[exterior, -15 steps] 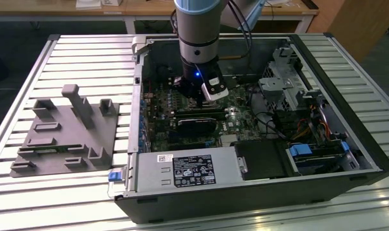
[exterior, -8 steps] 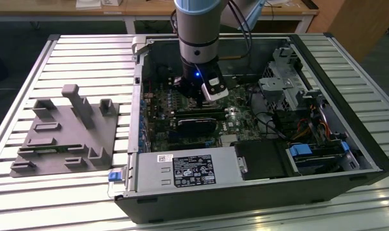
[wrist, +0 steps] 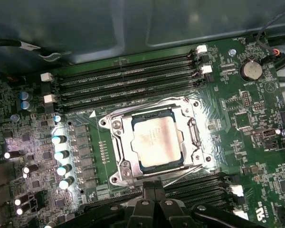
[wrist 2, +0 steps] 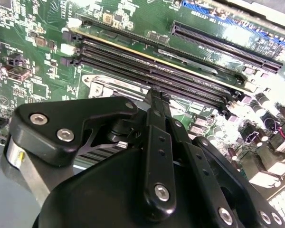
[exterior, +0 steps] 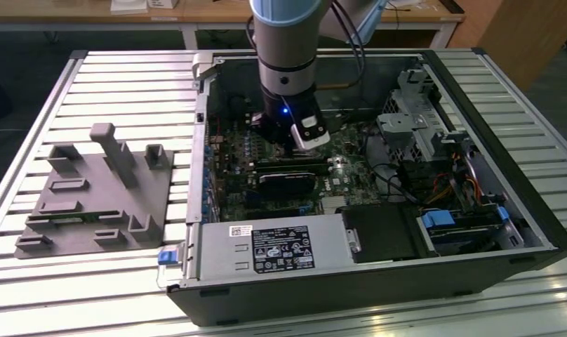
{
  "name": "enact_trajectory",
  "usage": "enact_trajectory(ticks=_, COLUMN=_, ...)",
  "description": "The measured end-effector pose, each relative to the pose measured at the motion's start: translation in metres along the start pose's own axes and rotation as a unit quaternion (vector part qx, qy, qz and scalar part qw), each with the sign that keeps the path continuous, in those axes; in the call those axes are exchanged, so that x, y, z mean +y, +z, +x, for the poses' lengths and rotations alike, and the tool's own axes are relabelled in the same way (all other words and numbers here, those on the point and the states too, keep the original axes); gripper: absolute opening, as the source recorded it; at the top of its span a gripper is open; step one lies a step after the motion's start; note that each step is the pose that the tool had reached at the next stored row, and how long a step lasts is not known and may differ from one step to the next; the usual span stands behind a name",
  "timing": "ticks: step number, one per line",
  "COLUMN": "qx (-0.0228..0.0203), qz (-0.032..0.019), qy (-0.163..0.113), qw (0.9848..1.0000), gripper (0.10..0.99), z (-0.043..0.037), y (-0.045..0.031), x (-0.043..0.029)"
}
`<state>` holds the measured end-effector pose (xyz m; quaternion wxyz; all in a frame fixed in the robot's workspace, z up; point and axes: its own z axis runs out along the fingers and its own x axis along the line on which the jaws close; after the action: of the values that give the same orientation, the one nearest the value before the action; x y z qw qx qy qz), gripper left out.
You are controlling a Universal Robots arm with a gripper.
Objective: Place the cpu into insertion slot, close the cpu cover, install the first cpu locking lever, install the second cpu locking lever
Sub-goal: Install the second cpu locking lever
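- Gripper (wrist: 154, 190), black, with its two fingers pressed together side by side and nothing held between them; lowered on the arm (exterior: 285, 42) into the open computer case (exterior: 508, 168) in the exterior view.
- Cpu (wrist: 156, 141), dull silver-grey square, seated flat in the insertion slot (wrist: 128, 167), just beyond the fingertips in the first wrist view.
- Cpu cover (wrist: 192, 135), silvery frame, lying down flat around the chip with the chip's top showing through its window.
- Thin wire locking levers (wrist: 180, 176) along the socket's edges; the one nearest the fingertips runs close under them; latched or free cannot be told.
- Long black memory slots (wrist: 128, 78) in a parallel bank on the far side of the socket from the gripper; a second bank (wrist: 204, 183) flanking the fingers on the near side.
- Row of silver-topped capacitors (wrist: 61, 154) beside the socket, apart from the fingers.
- Round coin battery (wrist: 251, 70) on the green motherboard (wrist: 247, 118), well away from the gripper.
- In the second wrist view, gripper linkage (wrist 2: 152, 156) in the foreground, hiding most of the socket; long black slots (wrist 2: 171, 71) beyond it.
- Outside the case, on the slatted table (exterior: 124, 84), a grey fixture block (exterior: 96, 196), well apart from the gripper, at the exterior view's left.
- Power supply (exterior: 274, 249) and drive cage (exterior: 410, 119) bordering the work area inside the case.
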<state>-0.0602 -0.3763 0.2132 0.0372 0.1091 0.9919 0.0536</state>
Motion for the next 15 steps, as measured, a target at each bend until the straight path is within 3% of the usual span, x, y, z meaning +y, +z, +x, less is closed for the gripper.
enact_trajectory(ticks=8, qx=0.0055, qz=-0.0253, qy=0.002, qw=0.9997, gripper=0.106, z=0.0004, y=0.0015, x=-0.0078)
enact_trajectory(ticks=15, qx=0.0112, qz=-0.0515, qy=0.005, qw=0.9986, gripper=0.106, z=0.0006, y=0.0018, x=-0.0199)
